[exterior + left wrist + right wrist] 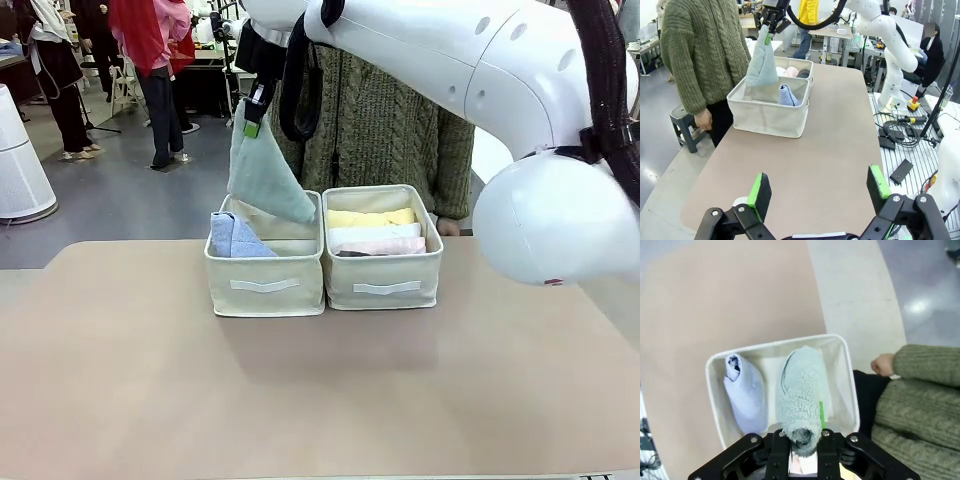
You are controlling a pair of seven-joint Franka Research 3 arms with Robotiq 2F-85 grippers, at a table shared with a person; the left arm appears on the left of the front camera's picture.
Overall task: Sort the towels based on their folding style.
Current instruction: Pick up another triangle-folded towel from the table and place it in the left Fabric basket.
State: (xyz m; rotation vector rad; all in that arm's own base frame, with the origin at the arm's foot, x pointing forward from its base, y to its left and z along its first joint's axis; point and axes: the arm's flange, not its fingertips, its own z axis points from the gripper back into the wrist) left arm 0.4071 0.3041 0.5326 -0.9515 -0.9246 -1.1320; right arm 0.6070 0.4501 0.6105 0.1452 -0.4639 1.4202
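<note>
My right gripper (253, 118) is shut on the tip of the pale grey-green cone towel (265, 172), which hangs point-up over the left cream box (265, 285); its wide end dips just inside the box rim. In the right wrist view the same towel (800, 395) hangs over the box (715, 405) beside the periwinkle blue cone (745, 392). The blue cone (236, 238) lies at the left box's left side. The right cream box (383, 280) holds rolled yellow (370, 217), white (375, 233) and pale pink (383, 246) towels. My left gripper (819, 192) is open above the table's near end, holding nothing.
A person in a green knit sweater (385, 120) stands behind the boxes, one hand (883, 364) near the left box's far side. The right arm's large white body (550, 210) blocks the right of the front view. The tan table (300, 400) is bare in front of the boxes.
</note>
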